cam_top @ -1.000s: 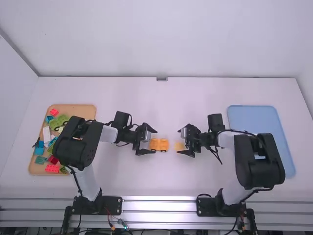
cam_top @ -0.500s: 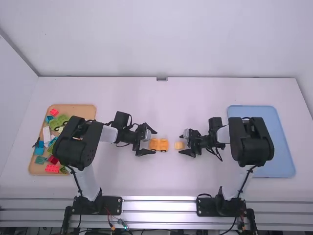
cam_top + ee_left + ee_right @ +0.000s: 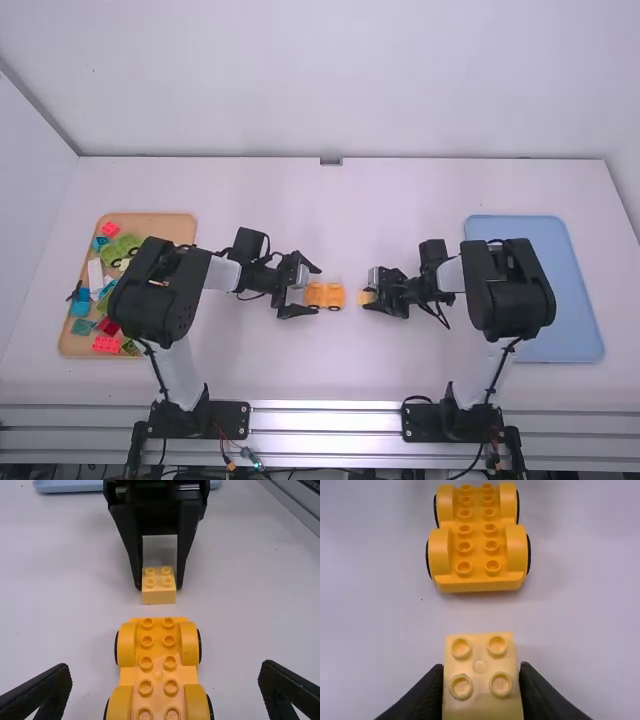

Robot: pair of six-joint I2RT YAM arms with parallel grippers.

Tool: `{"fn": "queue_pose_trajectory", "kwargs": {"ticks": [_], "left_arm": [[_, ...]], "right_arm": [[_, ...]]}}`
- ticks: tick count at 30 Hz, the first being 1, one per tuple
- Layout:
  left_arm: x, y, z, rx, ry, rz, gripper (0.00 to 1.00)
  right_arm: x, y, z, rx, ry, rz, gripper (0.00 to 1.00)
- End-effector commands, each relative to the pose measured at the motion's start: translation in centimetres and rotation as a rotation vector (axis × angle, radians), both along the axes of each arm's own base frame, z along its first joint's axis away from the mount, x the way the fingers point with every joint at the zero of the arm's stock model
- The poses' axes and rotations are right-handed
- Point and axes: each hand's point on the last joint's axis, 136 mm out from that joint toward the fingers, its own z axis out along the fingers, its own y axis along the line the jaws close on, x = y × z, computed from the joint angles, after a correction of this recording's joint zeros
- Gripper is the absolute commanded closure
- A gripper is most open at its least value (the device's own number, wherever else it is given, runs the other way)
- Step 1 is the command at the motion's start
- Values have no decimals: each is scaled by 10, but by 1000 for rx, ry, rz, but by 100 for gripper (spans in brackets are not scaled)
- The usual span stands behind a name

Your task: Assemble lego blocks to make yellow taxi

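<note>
Gripping yellow block (image 3: 480, 667): right gripper (image 3: 481, 666). Left gripper (image 3: 165, 666) spread, empty, nearer car base (image 3: 477, 555), whose long axis runs toward the block.

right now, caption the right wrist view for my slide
Right gripper closed on a pale yellow block, the wheeled yellow base standing apart from it

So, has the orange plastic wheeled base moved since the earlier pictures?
No. In the high view, the orange plastic wheeled base lies where it lay before, judged against the tan tray.
</note>
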Motion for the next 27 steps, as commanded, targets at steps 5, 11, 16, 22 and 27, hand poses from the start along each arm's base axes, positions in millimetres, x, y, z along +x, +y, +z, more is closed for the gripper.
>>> {"fn": "queue_pose_trajectory", "kwargs": {"ticks": [5,11,16,22,27], "left_arm": [[1,-2,-1,2,6,-2,1],[-3,-8,-16,24,6,-21,1],[1,-16,-28,14,25,-13,1],[2,-20,-45,28,39,-4,4],[2,-20,-46,27,33,-5,24]], "right_arm": [[-1,3,0,22,33,-7,91],[6,14,43,159,47,-1,92],[6,24,63,158,31,34,95],[-1,46,72,161,3,98,96],[5,60,62,88,38,50,96]]}}
